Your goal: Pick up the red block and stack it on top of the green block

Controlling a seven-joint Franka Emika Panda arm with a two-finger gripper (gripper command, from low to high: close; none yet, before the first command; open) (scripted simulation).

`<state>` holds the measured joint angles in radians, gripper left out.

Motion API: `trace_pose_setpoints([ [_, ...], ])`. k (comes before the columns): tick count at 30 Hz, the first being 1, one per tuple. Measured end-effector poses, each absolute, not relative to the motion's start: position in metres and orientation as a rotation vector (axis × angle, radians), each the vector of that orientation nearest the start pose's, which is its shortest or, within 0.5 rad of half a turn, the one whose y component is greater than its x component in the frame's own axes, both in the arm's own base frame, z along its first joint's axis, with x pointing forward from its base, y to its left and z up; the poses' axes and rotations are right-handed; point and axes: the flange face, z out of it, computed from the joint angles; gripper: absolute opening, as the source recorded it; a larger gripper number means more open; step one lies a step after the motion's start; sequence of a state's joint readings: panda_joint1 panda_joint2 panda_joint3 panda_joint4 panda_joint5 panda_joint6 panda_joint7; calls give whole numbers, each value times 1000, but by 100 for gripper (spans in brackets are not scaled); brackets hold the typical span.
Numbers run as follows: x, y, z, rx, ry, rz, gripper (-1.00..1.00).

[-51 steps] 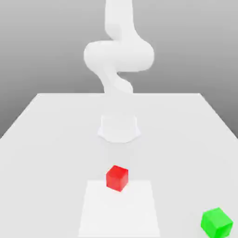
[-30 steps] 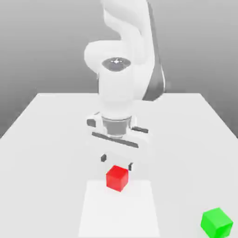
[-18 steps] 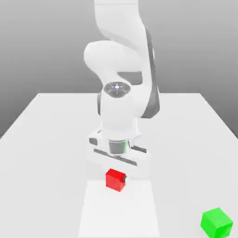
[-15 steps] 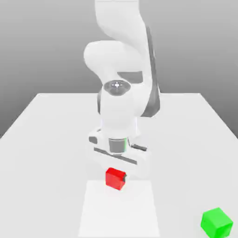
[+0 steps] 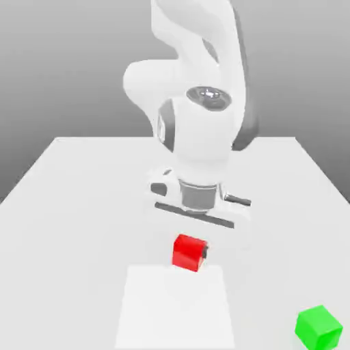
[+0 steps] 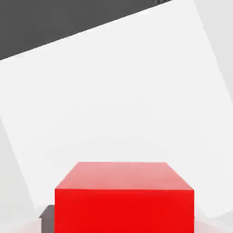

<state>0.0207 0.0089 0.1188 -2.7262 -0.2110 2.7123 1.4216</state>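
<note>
The red block (image 5: 189, 251) hangs a little above the white table (image 5: 68, 205), with my gripper (image 5: 191, 253) shut on it. A dark fingertip (image 5: 204, 253) shows at the block's side toward the exterior view's right. In the hand view the red block (image 6: 124, 200) sits close up between the jaws. The green block (image 5: 318, 326) rests on the table at the front, far to the exterior view's right, well apart from the red one.
A brighter white square patch (image 5: 174, 307) marks the table in front of the held block. The arm's base and large white links (image 5: 198, 137) rise behind the gripper.
The gripper came down around the red block, closed on it and lifted it. Since half a second ago it has carried the block up and toward the exterior view's right.
</note>
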Motion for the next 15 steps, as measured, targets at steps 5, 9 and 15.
trace_pose_setpoints([
  [5,423,110,221,-2833,1539,-70,-100],
  [9,444,151,225,-2872,1441,-55,-100],
  [15,466,221,239,-2894,1279,-16,-100],
])
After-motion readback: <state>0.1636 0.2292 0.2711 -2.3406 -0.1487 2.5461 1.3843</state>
